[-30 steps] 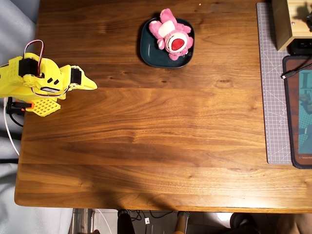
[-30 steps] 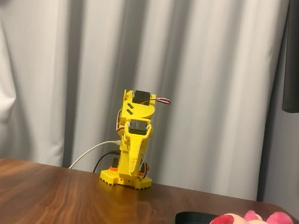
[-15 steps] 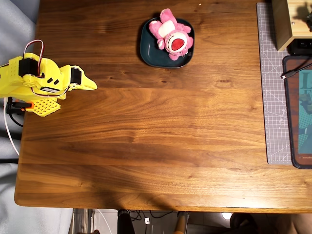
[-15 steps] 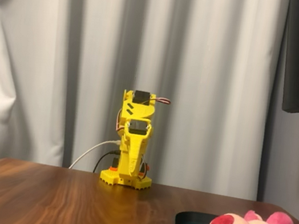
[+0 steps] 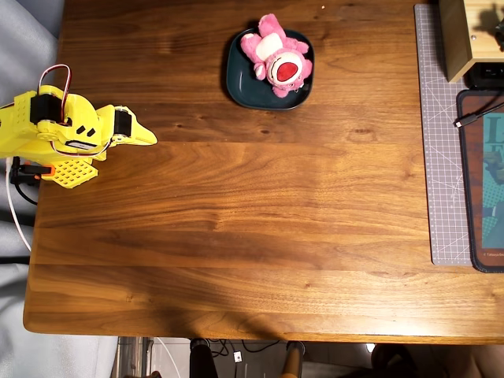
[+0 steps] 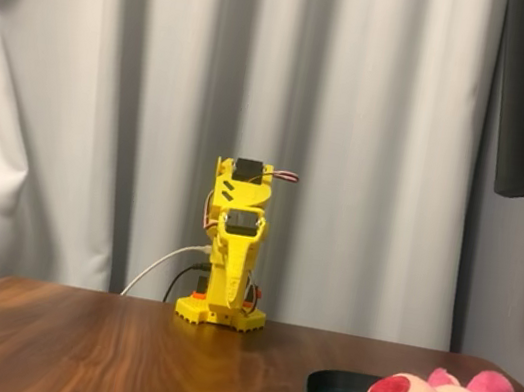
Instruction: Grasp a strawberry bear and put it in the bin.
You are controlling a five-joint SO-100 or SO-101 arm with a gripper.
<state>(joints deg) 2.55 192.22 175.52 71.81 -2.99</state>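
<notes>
I am seeing the strawberry bear point(image 5: 277, 57) lying in the bin point(image 5: 236, 75) near the desk's point(image 5: 236, 236) far edge, while my claw point(image 5: 148, 139) is sitting closed and empty, pointing away from the left edge.

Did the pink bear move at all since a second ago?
No. In the overhead view the pink bear lies in the same spot in the teal dish, one foot over the dish's far rim as before.
</notes>
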